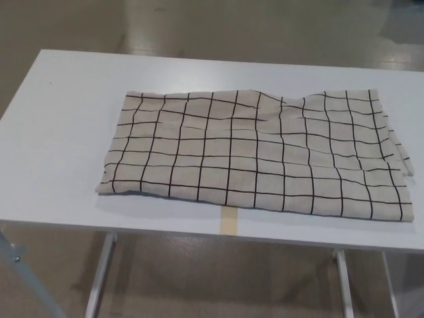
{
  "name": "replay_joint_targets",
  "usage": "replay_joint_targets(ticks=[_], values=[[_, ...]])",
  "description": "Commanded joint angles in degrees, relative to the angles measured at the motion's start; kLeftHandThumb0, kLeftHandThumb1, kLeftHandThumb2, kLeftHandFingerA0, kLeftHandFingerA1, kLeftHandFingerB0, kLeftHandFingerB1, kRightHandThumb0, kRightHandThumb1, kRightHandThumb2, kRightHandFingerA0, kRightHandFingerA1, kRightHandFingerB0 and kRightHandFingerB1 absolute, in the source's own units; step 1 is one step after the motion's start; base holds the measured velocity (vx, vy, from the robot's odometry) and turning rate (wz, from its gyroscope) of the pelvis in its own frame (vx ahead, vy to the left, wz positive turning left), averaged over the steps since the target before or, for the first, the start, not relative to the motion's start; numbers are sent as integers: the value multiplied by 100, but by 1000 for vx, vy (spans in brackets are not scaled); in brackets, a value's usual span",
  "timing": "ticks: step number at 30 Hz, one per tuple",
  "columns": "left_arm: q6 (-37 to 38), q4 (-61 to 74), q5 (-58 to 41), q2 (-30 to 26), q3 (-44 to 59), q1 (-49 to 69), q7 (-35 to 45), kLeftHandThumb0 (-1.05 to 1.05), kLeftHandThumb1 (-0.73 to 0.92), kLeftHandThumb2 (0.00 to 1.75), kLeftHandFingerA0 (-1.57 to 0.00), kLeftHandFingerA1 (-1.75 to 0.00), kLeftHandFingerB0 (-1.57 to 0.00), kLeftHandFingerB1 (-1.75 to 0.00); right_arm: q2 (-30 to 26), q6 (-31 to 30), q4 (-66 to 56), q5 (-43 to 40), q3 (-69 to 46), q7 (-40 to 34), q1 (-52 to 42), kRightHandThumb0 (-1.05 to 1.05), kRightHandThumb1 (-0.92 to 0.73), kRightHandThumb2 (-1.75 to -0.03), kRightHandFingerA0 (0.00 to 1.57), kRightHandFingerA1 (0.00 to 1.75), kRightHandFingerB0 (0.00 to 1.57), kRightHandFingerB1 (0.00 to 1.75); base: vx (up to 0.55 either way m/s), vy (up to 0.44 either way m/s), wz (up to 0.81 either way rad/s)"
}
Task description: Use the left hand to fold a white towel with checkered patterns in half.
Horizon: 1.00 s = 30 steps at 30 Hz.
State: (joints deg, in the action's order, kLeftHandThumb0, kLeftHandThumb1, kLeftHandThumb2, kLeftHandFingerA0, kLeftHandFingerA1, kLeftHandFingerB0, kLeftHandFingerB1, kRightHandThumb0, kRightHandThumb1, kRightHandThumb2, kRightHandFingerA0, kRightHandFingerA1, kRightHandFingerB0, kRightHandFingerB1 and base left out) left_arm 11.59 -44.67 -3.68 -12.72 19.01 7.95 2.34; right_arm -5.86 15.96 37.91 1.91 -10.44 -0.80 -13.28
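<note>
A white towel (258, 154) with a black grid pattern lies flat on the white table (59, 139), spread from left of centre to the right side. Its right edge shows a second layer peeking out underneath, and small wrinkles run across its middle top. Neither of my hands shows in the head view.
A strip of tan tape (229, 220) sticks out from under the towel's front edge at the table's near edge. Metal table legs (99, 275) stand below on a glossy floor. The table's left part is bare white surface.
</note>
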Motion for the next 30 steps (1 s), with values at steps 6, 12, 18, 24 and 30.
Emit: replay_joint_targets(ticks=[6,12,18,24,30], values=[[880,305,-612,-66,296,135,782,-47,31,72,-1,-24,-3,-25,107,1002,-316,-334,-355,-73,-144,-36,-75,-63,28,39,25,34,0,0,0],[1360,1395,-196,-172,96,751,633,-61,39,74,0,0,0,-2,268,1342,-322,-234,-239,-123,-277,-37,-76,-63,26,38,22,33,0,0,0],[2293,2661,530,-77,65,1466,55,-67,40,78,0,-1,0,0,254,1534,-233,-280,-159,3,-324,-39,-76,-63,25,39,22,33,0,0,0],[3393,4829,1568,85,451,1848,-386,-74,45,79,0,-8,0,0,186,1640,-134,-122,-74,-119,-280,-36,-76,-63,26,39,22,33,0,0,0],[3704,5376,2234,3,673,1281,-681,-69,42,74,0,-4,0,0,158,1687,52,-83,-82,-215,-212,-36,-76,-63,27,39,22,33,0,0,0]])
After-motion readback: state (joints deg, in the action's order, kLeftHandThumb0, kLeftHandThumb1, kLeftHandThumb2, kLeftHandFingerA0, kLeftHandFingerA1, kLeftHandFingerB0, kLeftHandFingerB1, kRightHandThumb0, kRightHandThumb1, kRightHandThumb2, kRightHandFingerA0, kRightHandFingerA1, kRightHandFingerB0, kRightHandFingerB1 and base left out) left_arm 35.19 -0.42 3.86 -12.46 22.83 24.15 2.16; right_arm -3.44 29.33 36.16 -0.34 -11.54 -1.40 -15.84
